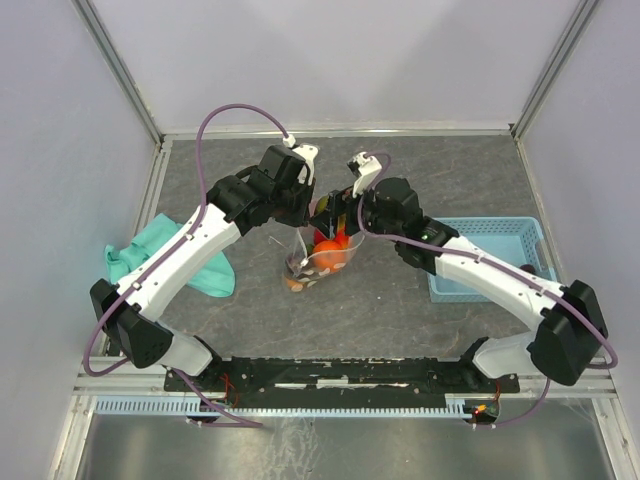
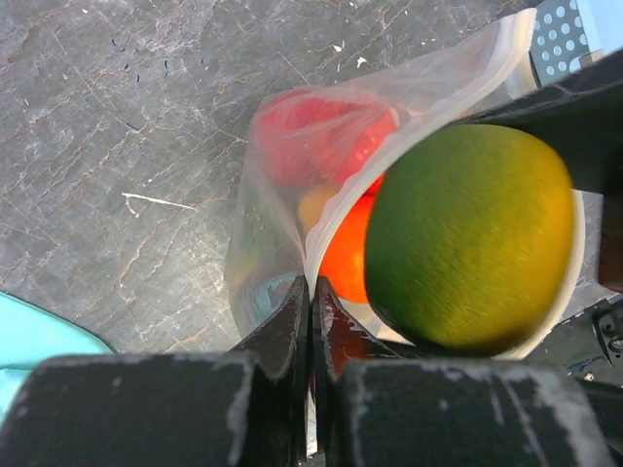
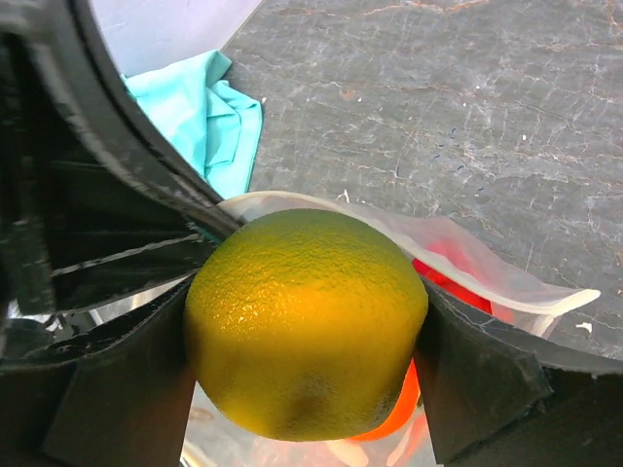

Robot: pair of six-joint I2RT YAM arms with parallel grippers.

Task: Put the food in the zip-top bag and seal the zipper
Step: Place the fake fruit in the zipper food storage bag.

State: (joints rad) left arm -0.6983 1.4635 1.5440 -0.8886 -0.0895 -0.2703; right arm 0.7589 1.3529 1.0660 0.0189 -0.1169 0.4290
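The clear zip-top bag (image 1: 312, 262) stands mid-table with its mouth held up and open. My left gripper (image 2: 312, 297) is shut on the bag's whitish zipper rim (image 2: 326, 229). My right gripper (image 3: 307, 336) is shut on a green-yellow citrus fruit (image 3: 307, 321), held just above the bag's mouth; the fruit also shows in the left wrist view (image 2: 472, 233). Inside the bag lie a red fruit (image 2: 316, 131), an orange one (image 2: 348, 255) and a yellowish one (image 2: 316, 206). In the top view the orange fruit (image 1: 332, 248) shows through the bag, below the two grippers.
A teal cloth (image 1: 165, 255) lies on the table at the left, also seen in the right wrist view (image 3: 209, 107). A blue plastic basket (image 1: 490, 250) stands at the right, under my right arm. The grey table (image 1: 440, 180) has walls behind and at both sides.
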